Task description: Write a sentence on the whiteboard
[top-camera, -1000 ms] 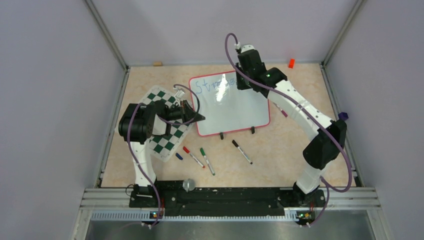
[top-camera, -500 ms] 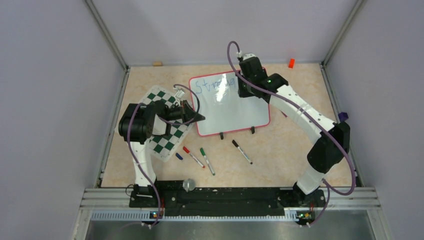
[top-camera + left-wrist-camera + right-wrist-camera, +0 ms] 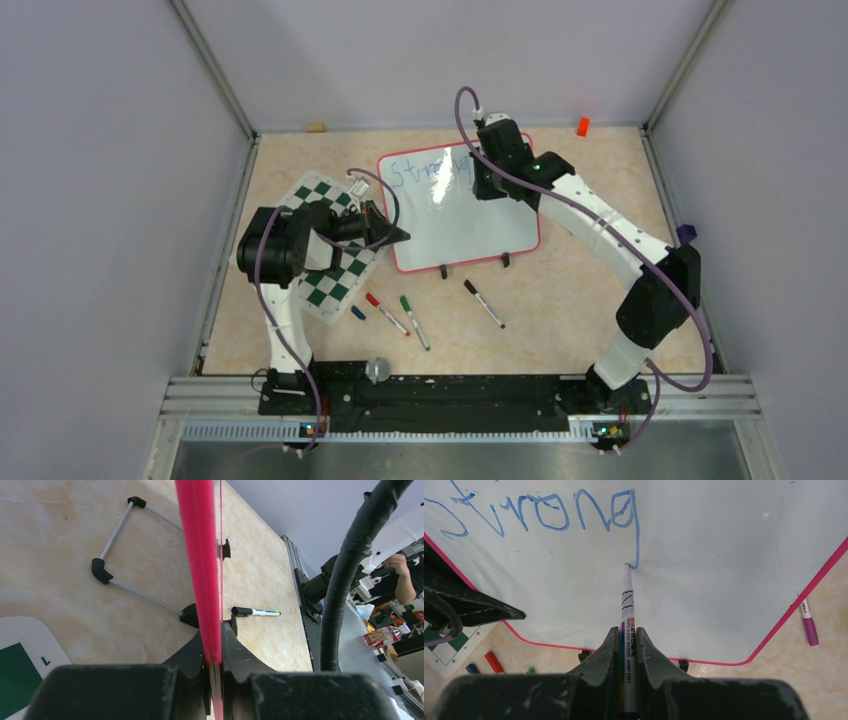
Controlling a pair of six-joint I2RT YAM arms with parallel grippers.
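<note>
The whiteboard (image 3: 470, 222) lies mid-table (image 3: 300, 160), toward 12 o'clock. Its sentence (image 3: 549, 515) reads only "Strong".

The right tool (image 3: 626, 632), at the board's 1 o'clock, pinches a marker (image 3: 626, 600). Only the right wrist view shows the tip touching the g's tail.

The left tool (image 3: 213, 647) clamps the pink frame (image 3: 200, 555) near 8 o'clock, probably to steady the board. Only its wrist view shows that pinch.
</note>
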